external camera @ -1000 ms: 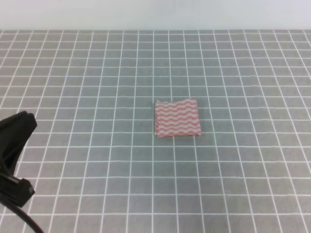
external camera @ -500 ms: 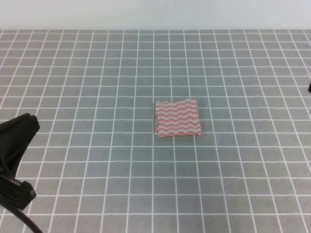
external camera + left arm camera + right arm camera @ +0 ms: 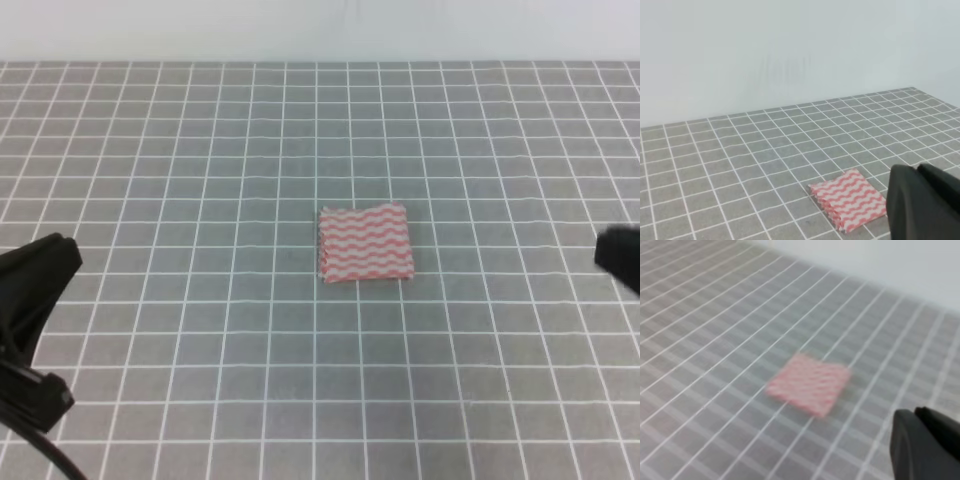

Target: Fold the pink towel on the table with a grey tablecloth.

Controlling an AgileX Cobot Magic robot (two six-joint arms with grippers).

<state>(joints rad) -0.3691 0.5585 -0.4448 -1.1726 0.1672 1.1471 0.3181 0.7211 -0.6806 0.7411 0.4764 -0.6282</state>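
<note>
The pink towel (image 3: 365,243) lies flat as a small folded square with pink-and-white wavy stripes, near the middle of the table with a grey tablecloth (image 3: 200,150). It also shows in the left wrist view (image 3: 850,199) and, blurred, in the right wrist view (image 3: 809,385). My left gripper (image 3: 45,265) hangs at the left edge, far from the towel. In its wrist view (image 3: 920,200) the jaws look pressed together and empty. My right gripper (image 3: 622,258) pokes in at the right edge, blurred. In its wrist view (image 3: 922,445) the jaws also look shut and empty.
The grid-lined grey cloth runs back to a pale wall (image 3: 320,30). A black cable (image 3: 50,450) trails from the left arm at the bottom left corner.
The right arm has come into view at the right edge and moved down toward the front. The left arm has sunk slightly. The towel has not moved.
</note>
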